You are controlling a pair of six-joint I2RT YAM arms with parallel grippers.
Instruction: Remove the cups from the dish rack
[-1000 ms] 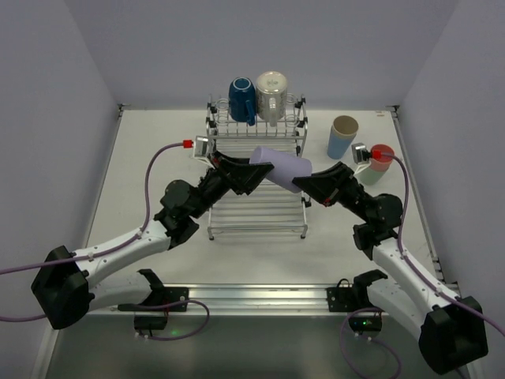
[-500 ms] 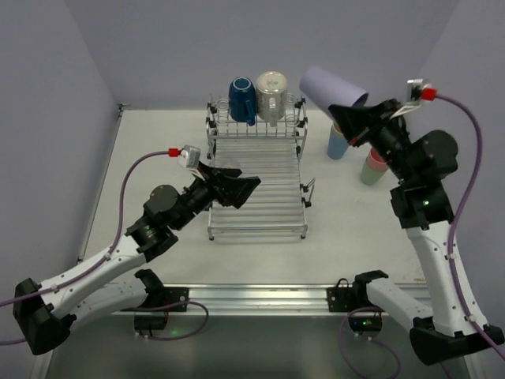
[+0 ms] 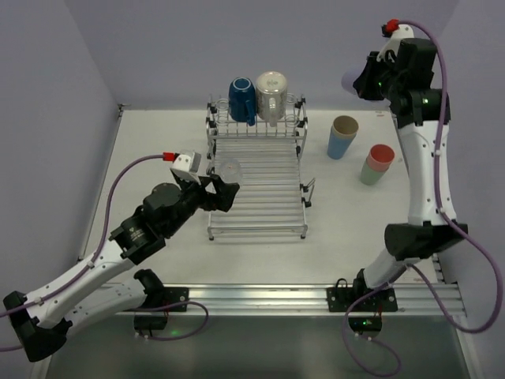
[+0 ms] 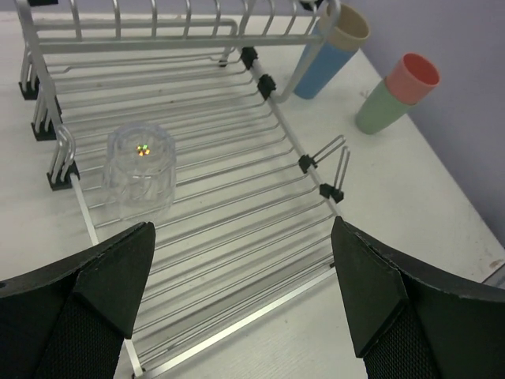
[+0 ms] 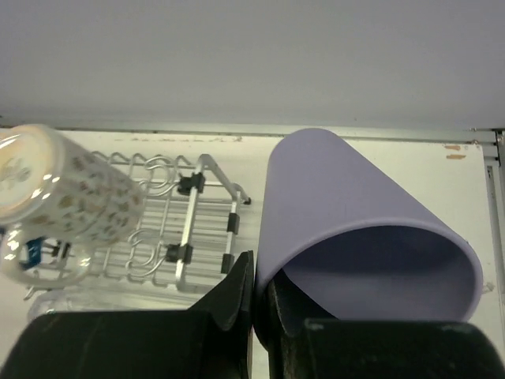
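White tabletop (image 3: pixel 158 142), chrome wire rack (image 3: pixel 264 185); left jaws spread, right jaws pinching lavender cup (image 5: pixel 355 205).

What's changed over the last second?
The left gripper let go of the lavender cup and drew back, open. The right gripper, shut on it, swung it up and away to the right. The dark-blue mug, patterned mug and clear tumbler in the dish rack, the tan-in-blue stack and pink-in-green stack stayed put.
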